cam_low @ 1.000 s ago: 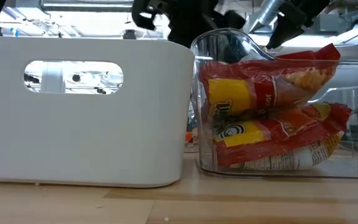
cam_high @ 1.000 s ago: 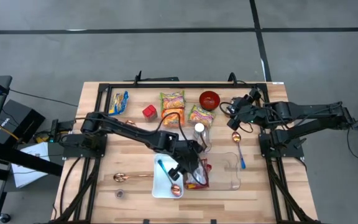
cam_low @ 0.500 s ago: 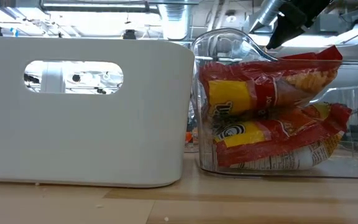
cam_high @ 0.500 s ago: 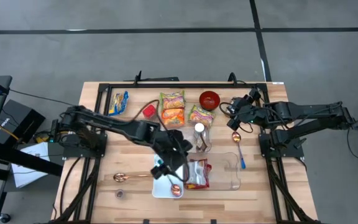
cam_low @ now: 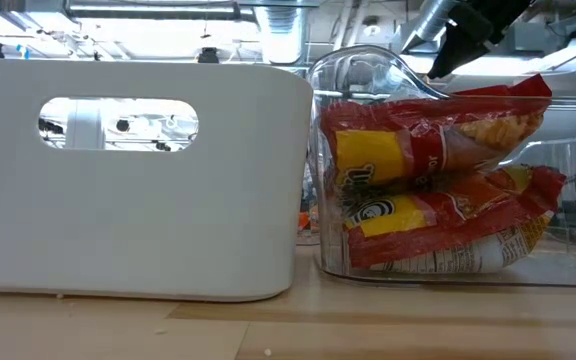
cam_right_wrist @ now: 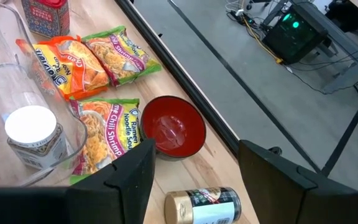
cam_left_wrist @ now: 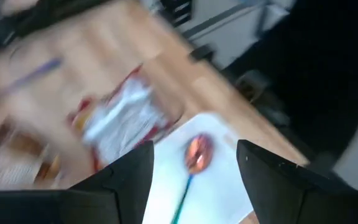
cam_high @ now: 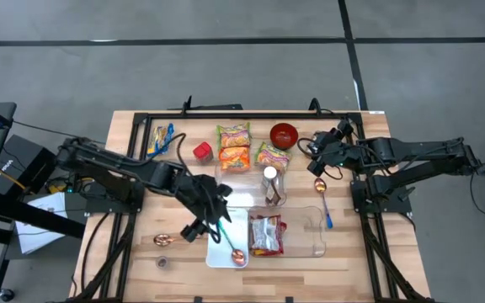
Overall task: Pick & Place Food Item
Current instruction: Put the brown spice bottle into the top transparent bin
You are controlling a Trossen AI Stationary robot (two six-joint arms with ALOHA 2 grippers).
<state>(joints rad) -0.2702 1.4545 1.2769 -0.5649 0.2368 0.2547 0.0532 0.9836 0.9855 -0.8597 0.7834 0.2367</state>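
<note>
1. High view: the left gripper hangs over the left edge of the white bin, near the middle of the table.
2. Left wrist view shows its two dark fingers spread apart with nothing between them; past the gap lie the white bin's floor and a copper-bowled spoon with a green handle.
3. Two red and yellow snack bags lie inside the clear bin, which stands just right of the white bin, the two touching or nearly so.
4. Low view: the two snack bags lie stacked at the left end of the clear bin, crumpled against the wall, with the white bin to its left.
5. The right gripper waits at the far right of the table, near a red bowl; in the right wrist view its fingers stand apart and hold nothing.
6. Three noodle packets lie along the far side, with a small red box to their left and a white-lidded jar nearer.
7. A second spoon, blue-handled, lies right of the clear bin; another spoon lies left of the white bin.
</note>
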